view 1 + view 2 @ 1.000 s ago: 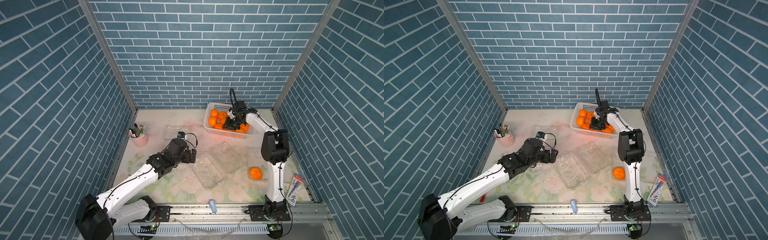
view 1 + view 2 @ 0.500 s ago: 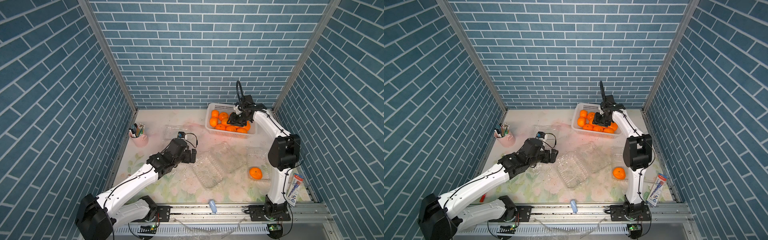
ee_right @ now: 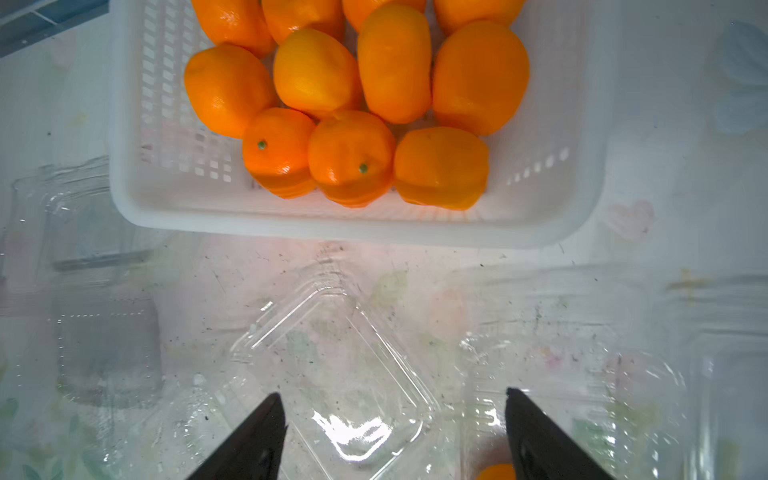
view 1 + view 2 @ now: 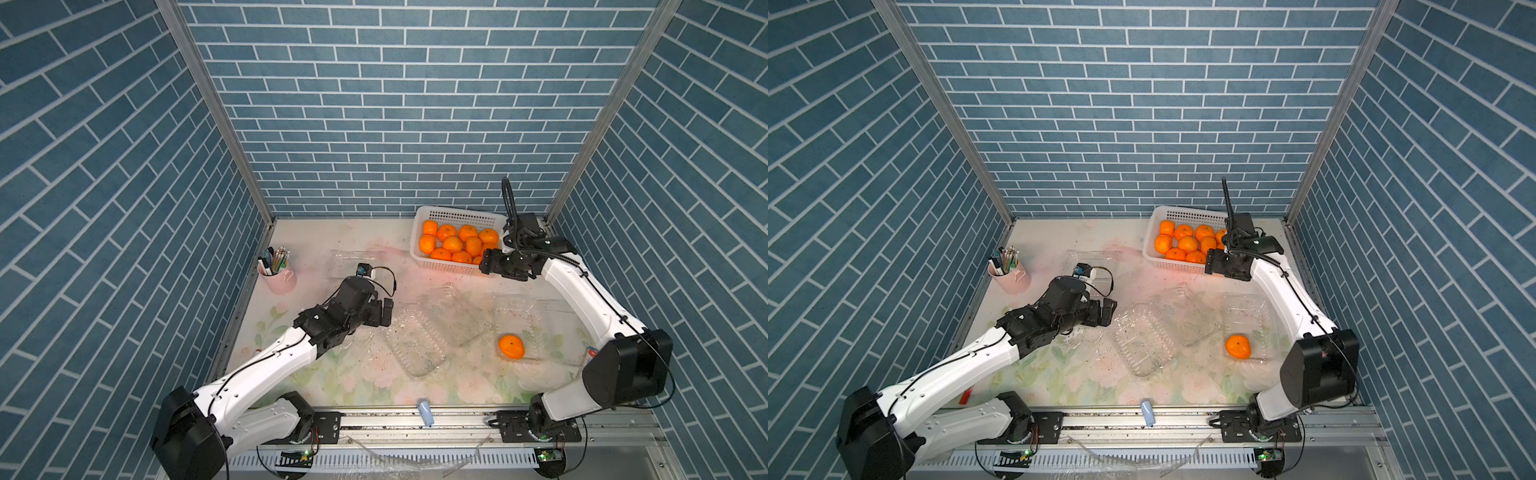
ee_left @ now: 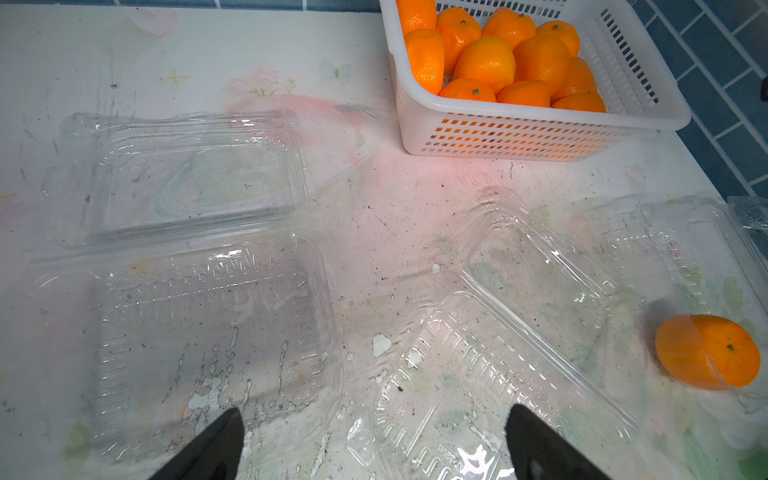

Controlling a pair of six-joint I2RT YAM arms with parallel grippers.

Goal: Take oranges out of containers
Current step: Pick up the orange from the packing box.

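Bright even light; glare on containers point(image 3: 345, 374)

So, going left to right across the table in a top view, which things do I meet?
Pen cup → left fingers → middle container → lone orange. The basket overlaps the container sideways, so it is left out.

Your right pincer point(image 4: 487, 264) hangs at the white basket's point(image 4: 455, 215) near corner. The basket holds most oranges point(image 4: 453, 244); one orange point(image 4: 511, 347) lies in a clear container point(image 4: 519, 316) on the worktop point(image 4: 365, 237).
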